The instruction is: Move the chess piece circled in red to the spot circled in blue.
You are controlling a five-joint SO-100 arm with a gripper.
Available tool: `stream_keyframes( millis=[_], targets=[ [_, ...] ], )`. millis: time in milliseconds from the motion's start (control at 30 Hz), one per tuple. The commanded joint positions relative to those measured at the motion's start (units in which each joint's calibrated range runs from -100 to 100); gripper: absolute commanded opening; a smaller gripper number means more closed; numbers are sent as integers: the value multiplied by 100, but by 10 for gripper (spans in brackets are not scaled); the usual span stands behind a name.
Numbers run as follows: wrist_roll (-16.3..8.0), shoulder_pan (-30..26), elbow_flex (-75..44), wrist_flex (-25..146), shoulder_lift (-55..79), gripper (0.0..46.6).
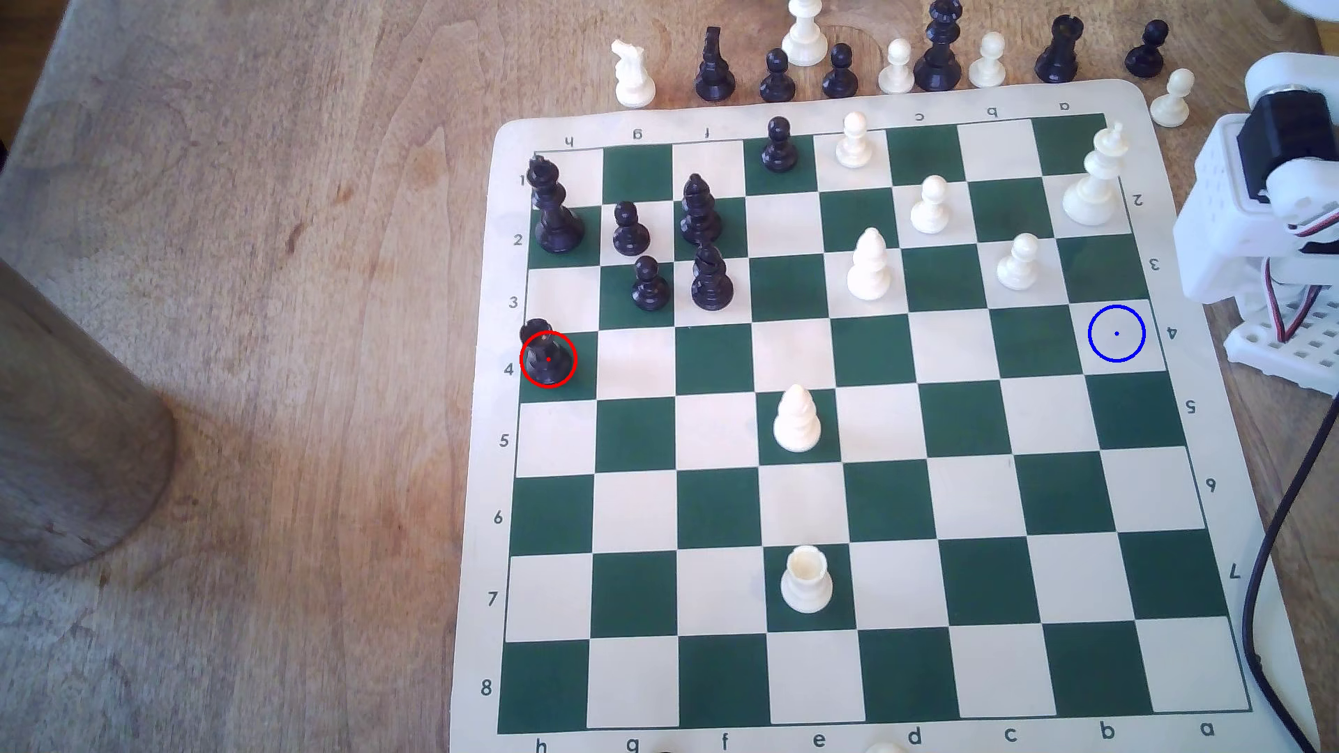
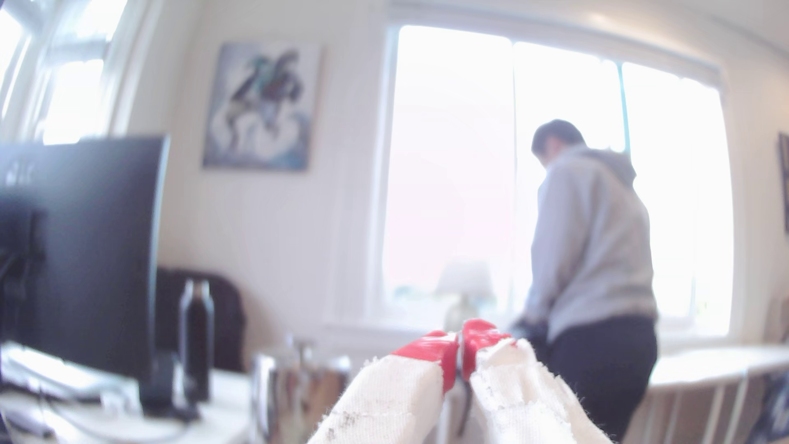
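Note:
The chess piece circled in red (image 1: pixel 547 355) is a short black rook standing on a dark green square at the board's edge on the exterior view's left, in row 4. The spot circled in blue (image 1: pixel 1116 334) is a bare cream square in the same row, near the board's edge on the exterior view's right. In the wrist view my gripper (image 2: pixel 460 348) points out into the room, well above the board. Its cloth-wrapped fingers (image 2: pixel 397 397) end in red tips that touch, with nothing between them.
The arm's white base (image 1: pixel 1275 217) stands off the board on the exterior view's right, its black cable (image 1: pixel 1261 579) running down that side. A white king (image 1: pixel 1095 177) and white pawn (image 1: pixel 1020 262) stand near the blue spot. Captured pieces (image 1: pixel 898 65) line the far edge. A person (image 2: pixel 593 264) stands by a window.

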Motion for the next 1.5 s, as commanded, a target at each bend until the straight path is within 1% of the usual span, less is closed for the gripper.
stream_keyframes(
  millis=[0,100,133,267,433,533,567,633,667,700,800,833,933,1033,1100,1133,1167,1267,1300,1467],
  targets=[
    [103,-200,-1223,802,1221,3],
    [73,-302,-2238,1687,2189,3],
    [107,-357,-2746,1924,2749,3],
    [234,-497,-3281,2588,3598,5],
    [234,-677,-3471,2956,4447,19],
    [171,-795,-3616,3243,4770,26],
    [78,-802,-3680,3308,4999,47],
    [-29,-724,-3698,3226,5262,61],
    [-78,-677,-3698,3169,5372,61],
    [-190,-560,-3762,3071,5644,61],
    [-415,-411,-3979,2948,6068,49],
    [-581,-372,-4160,2940,6315,38],
    [-620,-357,-4324,2907,6578,37],
    [-625,-435,-4441,2743,6798,51],
    [-659,-466,-4577,2743,6968,69],
    [-679,-482,-4732,2702,7206,96],
    [-689,-482,-4795,2653,7316,107],
    [-713,-490,-5112,2604,7673,132],
    [-718,-513,-5402,2620,7936,136],
    [-723,-544,-6037,2686,8496,141]
  ],
)
